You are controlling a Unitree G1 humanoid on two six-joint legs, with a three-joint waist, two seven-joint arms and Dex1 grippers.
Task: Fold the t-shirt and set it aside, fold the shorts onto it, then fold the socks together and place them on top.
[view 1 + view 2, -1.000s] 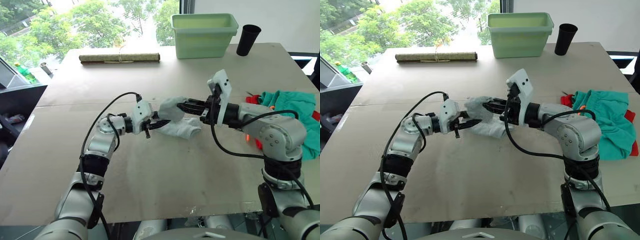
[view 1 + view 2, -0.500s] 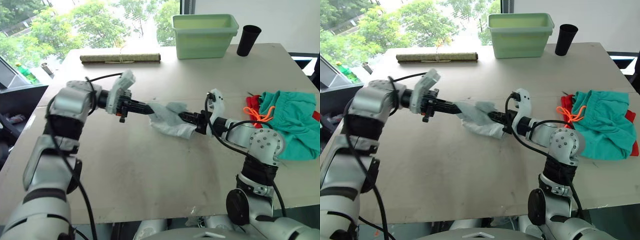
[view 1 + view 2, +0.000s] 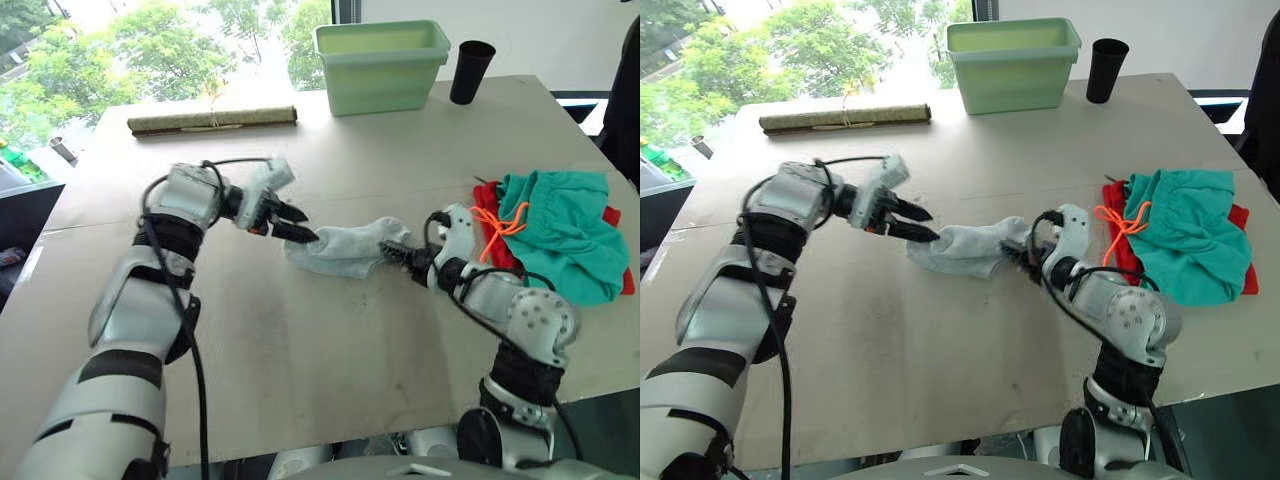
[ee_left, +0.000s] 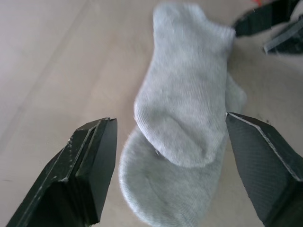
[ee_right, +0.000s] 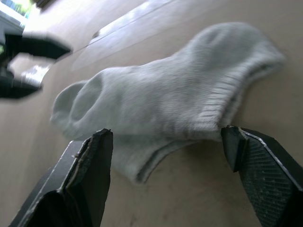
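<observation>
Pale grey-white socks (image 3: 345,250) lying flat near the middle of the table (image 3: 300,370), one stacked on the other, toes toward the left arm and ribbed cuffs toward the right. Left gripper (image 3: 293,223) hovering just beside the toe end, black fingers spread wide with nothing between them; seen from the left wrist, the two fingers (image 4: 90,165) standing apart on either side of the rounded toes without touching the knit. Right gripper (image 3: 400,252) low over the tabletop at the cuff end, likewise spread wide and empty, with its fingers (image 5: 85,179) flanking the socks in the right wrist view. Teal-green shorts (image 3: 560,225) off to the robot's right, well apart from the socks, lying loosely folded over the red t-shirt (image 3: 487,200), of which a strip shows at the near-left edge and another at the far right; orange drawstring (image 3: 497,225) trailing across the shorts' left edge. At the far side of the table, a pale green bin (image 3: 380,65), a black cup (image 3: 468,72) just to its right, and a rolled mat (image 3: 212,119) to its left.
</observation>
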